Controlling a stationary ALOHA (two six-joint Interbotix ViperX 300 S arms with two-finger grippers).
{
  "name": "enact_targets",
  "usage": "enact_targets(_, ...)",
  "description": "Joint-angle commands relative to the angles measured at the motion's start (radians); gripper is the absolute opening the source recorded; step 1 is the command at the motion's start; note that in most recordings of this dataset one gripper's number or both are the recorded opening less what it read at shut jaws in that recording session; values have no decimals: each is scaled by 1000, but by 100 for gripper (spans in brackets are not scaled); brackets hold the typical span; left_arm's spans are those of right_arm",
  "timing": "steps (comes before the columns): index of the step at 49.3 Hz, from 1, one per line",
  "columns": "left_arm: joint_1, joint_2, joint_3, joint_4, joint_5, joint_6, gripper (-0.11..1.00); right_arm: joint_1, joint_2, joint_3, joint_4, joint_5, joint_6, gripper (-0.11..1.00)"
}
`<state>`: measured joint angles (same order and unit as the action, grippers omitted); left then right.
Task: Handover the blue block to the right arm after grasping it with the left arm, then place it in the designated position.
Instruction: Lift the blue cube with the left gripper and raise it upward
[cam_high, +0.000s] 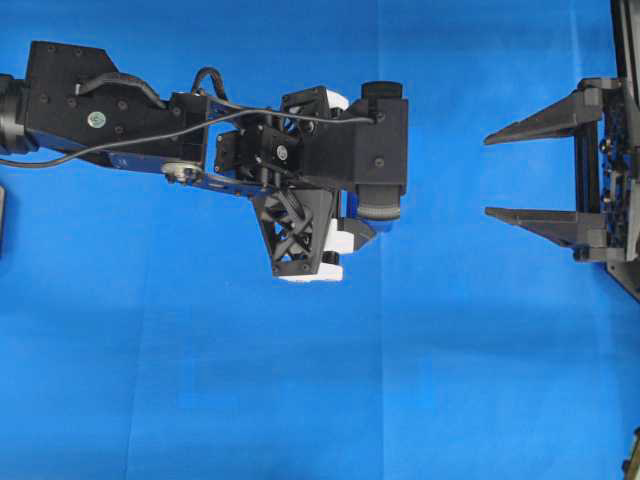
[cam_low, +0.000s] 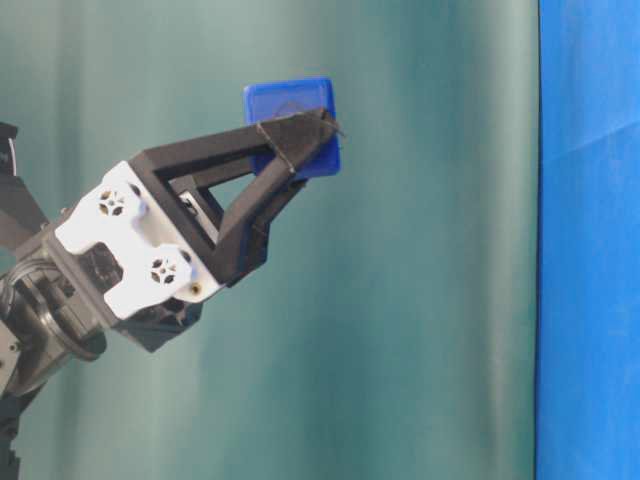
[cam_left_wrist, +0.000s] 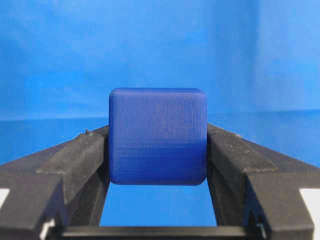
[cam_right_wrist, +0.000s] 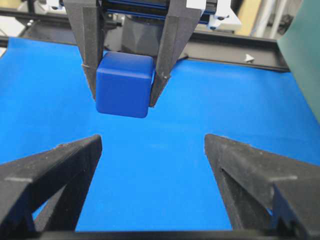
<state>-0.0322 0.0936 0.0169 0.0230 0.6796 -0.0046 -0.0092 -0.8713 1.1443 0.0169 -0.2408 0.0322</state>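
The blue block (cam_left_wrist: 157, 135) is pinched between the two black fingers of my left gripper (cam_left_wrist: 157, 131), which is shut on it. From table level the block (cam_low: 290, 100) is held high in the air at the tips of the left gripper (cam_low: 303, 140), which tilts downward. Overhead, the left arm (cam_high: 300, 150) reaches in from the left and its own body hides the block. My right gripper (cam_high: 488, 175) faces it from the right edge, open and empty. In the right wrist view the block (cam_right_wrist: 124, 84) hangs ahead of the open right gripper (cam_right_wrist: 152, 140), clear of its fingertips.
A bright blue cloth (cam_high: 320, 400) covers the table. A green curtain (cam_low: 420, 300) forms the backdrop at table level. A black frame rail (cam_right_wrist: 235, 50) runs along the far edge of the cloth. A dark object (cam_high: 2, 220) pokes in at the left edge.
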Motion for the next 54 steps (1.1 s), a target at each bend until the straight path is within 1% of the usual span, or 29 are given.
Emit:
enact_targets(1,3,-40,-25,3,-5,-2,48,-2,5,-20,3,-5,0,98)
enact_targets(44,3,-46,-17,3,-14,-3,49,-2,5,-20,2,-5,0,98)
enact_targets(48,5,-52,-8,3,-28,-3,48,-2,5,-20,2,-5,0,98)
enact_targets(54,3,-77,29,3,-87,-3,49,-2,5,-20,2,-5,0,98)
